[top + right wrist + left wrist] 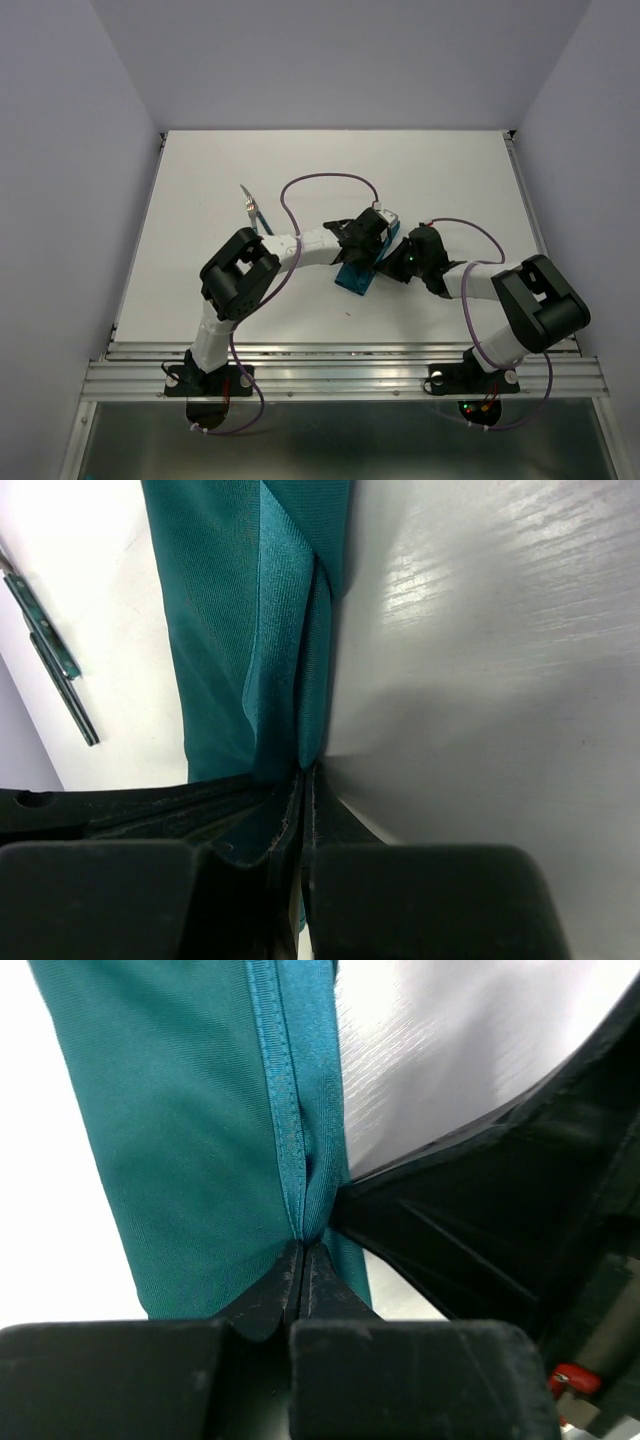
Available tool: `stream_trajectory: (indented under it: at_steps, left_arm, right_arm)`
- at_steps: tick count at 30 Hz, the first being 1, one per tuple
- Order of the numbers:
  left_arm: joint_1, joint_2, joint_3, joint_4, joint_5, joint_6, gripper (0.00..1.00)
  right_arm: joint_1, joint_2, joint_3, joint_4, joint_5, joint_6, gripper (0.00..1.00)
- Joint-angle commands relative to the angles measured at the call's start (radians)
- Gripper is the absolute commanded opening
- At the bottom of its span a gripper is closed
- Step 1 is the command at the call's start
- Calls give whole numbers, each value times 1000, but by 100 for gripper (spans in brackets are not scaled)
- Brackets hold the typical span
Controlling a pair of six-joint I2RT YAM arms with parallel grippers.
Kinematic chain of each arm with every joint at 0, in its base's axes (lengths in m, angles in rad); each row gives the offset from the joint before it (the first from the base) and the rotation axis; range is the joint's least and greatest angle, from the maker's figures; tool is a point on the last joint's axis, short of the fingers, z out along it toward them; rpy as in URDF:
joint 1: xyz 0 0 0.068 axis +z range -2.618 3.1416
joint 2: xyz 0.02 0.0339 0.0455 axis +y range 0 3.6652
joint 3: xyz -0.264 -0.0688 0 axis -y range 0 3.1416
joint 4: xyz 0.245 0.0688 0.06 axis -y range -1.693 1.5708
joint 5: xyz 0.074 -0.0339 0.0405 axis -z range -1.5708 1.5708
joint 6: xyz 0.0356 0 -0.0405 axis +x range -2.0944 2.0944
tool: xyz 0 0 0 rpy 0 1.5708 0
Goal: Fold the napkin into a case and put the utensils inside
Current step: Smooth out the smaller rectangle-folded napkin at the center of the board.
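Note:
The teal napkin (354, 278) lies folded into a narrow strip at mid-table, between the two wrists. In the left wrist view its hemmed edge (290, 1130) runs down into my left gripper (303, 1252), which is shut on the cloth. My right gripper (306, 770) is likewise shut on a fold of the napkin (285, 630). Both grippers (372, 240) (408, 258) crowd over the strip's middle. The utensils (255, 212) lie apart at the left, and their thin teal handles (50, 660) show in the right wrist view.
The white table (450, 190) is walled by pale panels at the back and sides. Purple cables loop over both arms. An aluminium rail (340, 365) runs along the near edge.

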Motion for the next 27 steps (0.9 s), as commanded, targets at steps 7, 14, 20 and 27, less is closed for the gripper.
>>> stream_trajectory:
  at_steps: [7, 14, 20, 27]
  left_arm:
    - [32, -25, 24, 58, 114, -47, 0]
    - [34, 4, 44, 61, 127, -58, 0]
    - [35, 49, 18, 81, 144, -68, 0]
    - [48, 50, -10, 106, 159, -73, 0]
  right_arm:
    - [9, 15, 28, 0, 24, -12, 1]
    - [9, 6, 23, 2, 25, -6, 1]
    - [9, -14, 13, -1, 41, 6, 1]
    - [9, -54, -6, -23, 62, 20, 11]
